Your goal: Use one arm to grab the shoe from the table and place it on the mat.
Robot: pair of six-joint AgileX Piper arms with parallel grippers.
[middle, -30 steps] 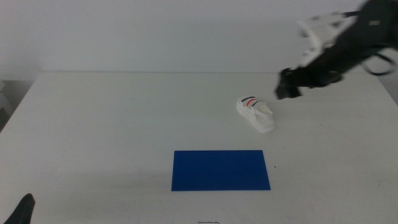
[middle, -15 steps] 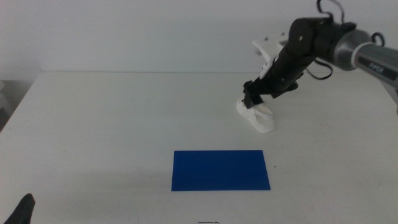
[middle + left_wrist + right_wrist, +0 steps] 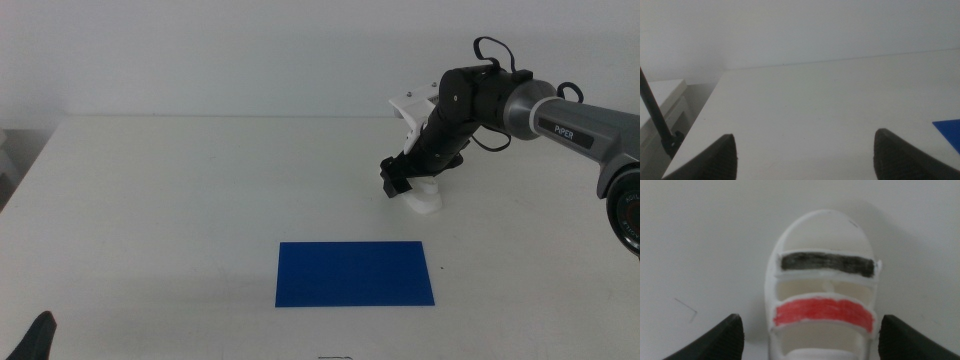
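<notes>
I'm at the grasp step: my right gripper [image 3: 397, 184] is down at the shoe [image 3: 425, 198], which sits on the counter [image 3: 180, 200] beyond the mat [image 3: 356, 273]. Jaws are spread, one on each side of the straps. Next I judge it needs closing. Only the right wrist view shows the straddle; the middle view hides it. The left gripper [image 3: 802, 155] waits, also spread.

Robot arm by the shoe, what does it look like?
The arm is thick, black and dark grey, with white "PiPER" lettering, a looping black cable and a white bracket. The right gripper has two dark jaws; the left gripper matches.
</notes>
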